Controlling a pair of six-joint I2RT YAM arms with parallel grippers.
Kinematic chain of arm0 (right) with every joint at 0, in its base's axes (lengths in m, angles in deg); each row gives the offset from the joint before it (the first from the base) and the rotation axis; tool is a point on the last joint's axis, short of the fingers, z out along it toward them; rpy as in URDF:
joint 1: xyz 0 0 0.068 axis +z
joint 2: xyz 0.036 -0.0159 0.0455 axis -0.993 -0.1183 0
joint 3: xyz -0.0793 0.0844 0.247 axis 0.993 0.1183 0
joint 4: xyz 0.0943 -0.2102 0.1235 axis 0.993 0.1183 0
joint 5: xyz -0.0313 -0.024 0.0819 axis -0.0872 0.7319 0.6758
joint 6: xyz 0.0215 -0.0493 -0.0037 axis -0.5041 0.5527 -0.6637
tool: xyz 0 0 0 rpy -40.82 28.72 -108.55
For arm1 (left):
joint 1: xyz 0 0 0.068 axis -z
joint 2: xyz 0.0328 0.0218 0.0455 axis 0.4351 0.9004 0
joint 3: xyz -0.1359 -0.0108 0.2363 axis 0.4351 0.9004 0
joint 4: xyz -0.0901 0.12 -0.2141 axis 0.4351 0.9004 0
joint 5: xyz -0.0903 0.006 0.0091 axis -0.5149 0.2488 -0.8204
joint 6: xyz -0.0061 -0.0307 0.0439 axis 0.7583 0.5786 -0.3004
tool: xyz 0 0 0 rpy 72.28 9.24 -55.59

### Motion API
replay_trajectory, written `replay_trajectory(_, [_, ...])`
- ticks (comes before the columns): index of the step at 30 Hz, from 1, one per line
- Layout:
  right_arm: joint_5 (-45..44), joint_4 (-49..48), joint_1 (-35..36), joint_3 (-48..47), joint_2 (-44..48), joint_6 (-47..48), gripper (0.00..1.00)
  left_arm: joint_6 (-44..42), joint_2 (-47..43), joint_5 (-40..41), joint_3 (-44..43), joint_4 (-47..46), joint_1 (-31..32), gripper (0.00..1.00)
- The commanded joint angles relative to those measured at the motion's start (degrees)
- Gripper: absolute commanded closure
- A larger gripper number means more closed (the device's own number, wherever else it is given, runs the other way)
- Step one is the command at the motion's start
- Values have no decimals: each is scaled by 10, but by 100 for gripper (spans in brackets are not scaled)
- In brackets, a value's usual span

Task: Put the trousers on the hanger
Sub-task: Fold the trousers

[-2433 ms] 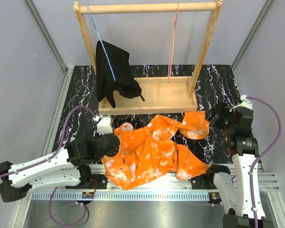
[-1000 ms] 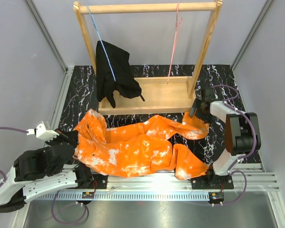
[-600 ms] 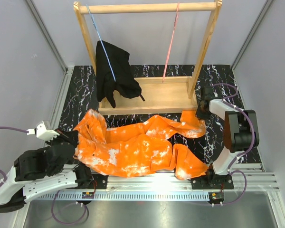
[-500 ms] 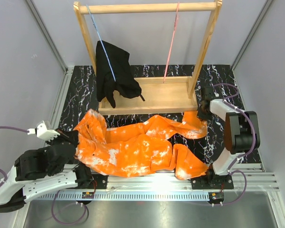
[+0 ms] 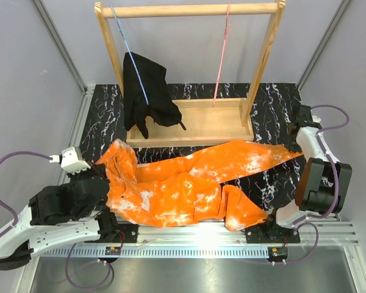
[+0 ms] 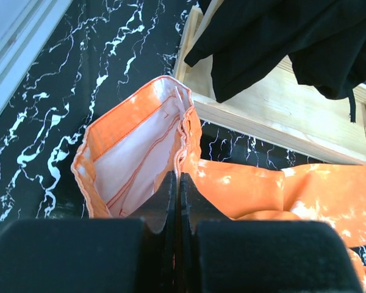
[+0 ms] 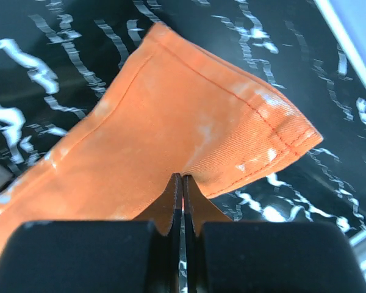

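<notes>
From above, the trousers (image 5: 189, 183) lay across the black marbled table (image 5: 104, 116) in front of the wooden rack (image 5: 201, 125). One leg, bunched by the rack's right post a second earlier, was now drawn out straight toward the right edge. The right gripper (image 5: 291, 146) had gone from wide to clamped on that leg's end and carried it outward, while the left gripper (image 5: 105, 177) stayed pinched on the waist end at far left. The hanger (image 5: 220, 58) hung bare from the top bar, well apart from the cloth. The left wrist view showed closed jaws biting the waistband (image 6: 184, 122), its pale lining gaping. The right wrist view showed closed jaws nipping the cloth just inside the hem (image 7: 262, 116). By my reading, the garment was now stretched between both arms, being spread out on the table, with the hanging itself not yet begun
</notes>
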Motion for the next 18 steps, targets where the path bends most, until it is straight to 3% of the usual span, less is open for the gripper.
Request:
replay_trajectory(1, [-27, 22, -26, -24, 6, 7, 100, -67, 21, 38, -7, -80, 1, 100])
replay_trajectory(12, [-50, 6, -60, -7, 41, -3, 100, -25, 45, 54, 14, -67, 0, 100])
replay_trajectory(14, [-37, 2, -59, -3, 47, -3, 94, -17, 41, 55, 27, -65, 0, 100])
replay_trajectory(16, [-14, -17, -57, 5, 69, 8, 83, -13, 40, 56, 32, -61, 1, 100])
replay_trajectory(17, [17, -25, -51, 14, 81, 12, 61, -9, 40, 59, 32, -58, 0, 100])
replay_trajectory(18, [38, -45, -46, 20, 104, 19, 45, 9, 42, 60, 31, -50, 0, 100])
